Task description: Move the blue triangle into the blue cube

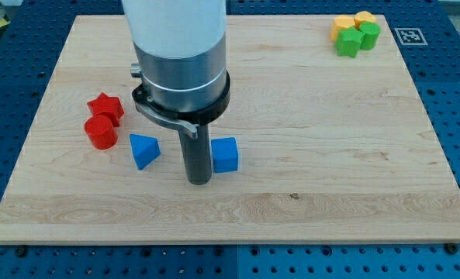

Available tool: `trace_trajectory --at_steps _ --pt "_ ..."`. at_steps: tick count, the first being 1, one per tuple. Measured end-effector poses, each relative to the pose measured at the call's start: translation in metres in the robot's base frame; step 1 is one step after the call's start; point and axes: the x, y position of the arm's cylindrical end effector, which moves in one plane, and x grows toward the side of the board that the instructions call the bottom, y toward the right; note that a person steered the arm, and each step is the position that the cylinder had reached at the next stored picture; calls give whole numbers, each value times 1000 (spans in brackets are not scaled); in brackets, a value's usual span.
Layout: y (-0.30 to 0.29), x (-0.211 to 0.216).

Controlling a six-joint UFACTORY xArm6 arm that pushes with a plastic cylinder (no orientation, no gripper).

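Observation:
The blue triangle (pixel 143 150) lies on the wooden board (pixel 330 155), left of centre. The blue cube (pixel 225 154) sits to its right, about a hundred pixels away. My tip (pixel 198 181) rests on the board between them, just left of the cube and nearly touching its left side, a little toward the view's bottom. The triangle is apart from the tip, to its left. The arm's wide body hides the board above the tip.
A red star-shaped block (pixel 105 106) and a red cylinder (pixel 101 132) sit left of the triangle. At the view's top right are two yellow blocks (pixel 352 22) and two green blocks (pixel 357 38) in a cluster. Blue perforated table surrounds the board.

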Motion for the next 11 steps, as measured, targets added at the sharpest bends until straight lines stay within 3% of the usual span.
trace_trajectory --at_steps 2,9,11 --pt "15 12" --pt "40 -18" --pt "19 15"
